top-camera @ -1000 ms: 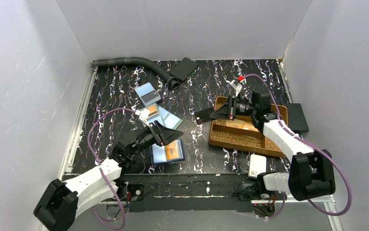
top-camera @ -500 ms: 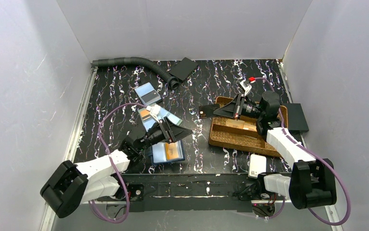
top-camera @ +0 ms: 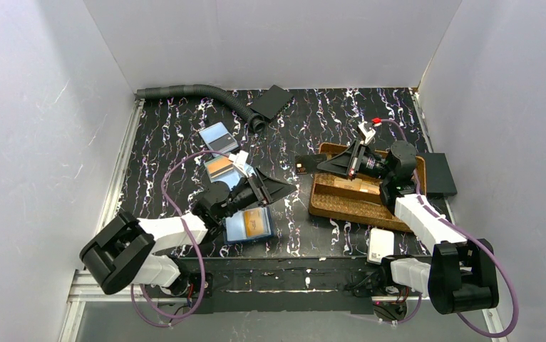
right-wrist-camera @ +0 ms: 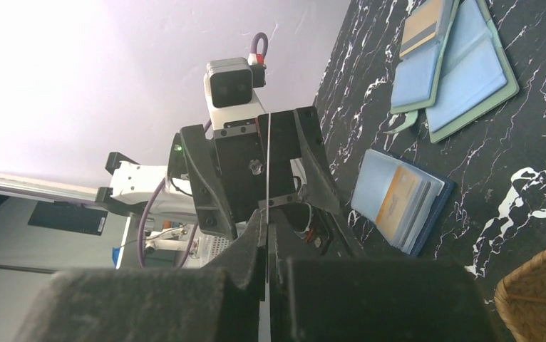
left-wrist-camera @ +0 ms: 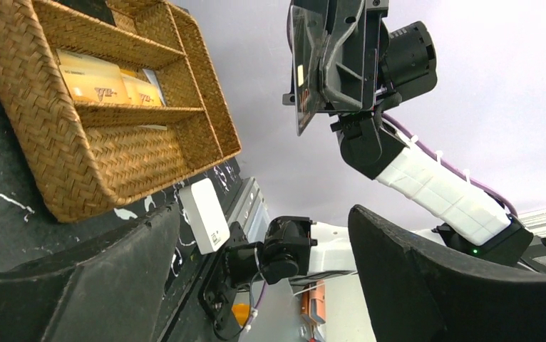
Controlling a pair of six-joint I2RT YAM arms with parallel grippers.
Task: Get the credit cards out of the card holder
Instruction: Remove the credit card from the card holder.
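Observation:
The card holder [top-camera: 249, 225], a navy wallet with clear sleeves and an orange card showing, lies open near the front of the mat; it also shows in the right wrist view [right-wrist-camera: 398, 206]. My right gripper [top-camera: 321, 164] hangs over the left part of the tray, shut on a dark credit card [top-camera: 303, 164] held on edge. That card [right-wrist-camera: 269, 157] is a thin line between the right gripper's [right-wrist-camera: 266, 222] pads. My left gripper [top-camera: 284, 188] is open and empty just right of the holder, pointing at the held card [left-wrist-camera: 304, 68]. Nothing lies between the left gripper's [left-wrist-camera: 264, 214] fingers.
A brown woven tray [top-camera: 327, 206] with tan cards stands right of centre [left-wrist-camera: 113, 157]. A white box [top-camera: 380, 244] lies at the front edge. Two more open wallets [top-camera: 219, 139] [top-camera: 222, 169] lie left of centre. A grey hose [top-camera: 199, 92] and a black rectangle [top-camera: 270, 102] sit at the back.
My left arm has swung right and forward, away from the card holder toward the right gripper's card. The right gripper has risen a little with the card.

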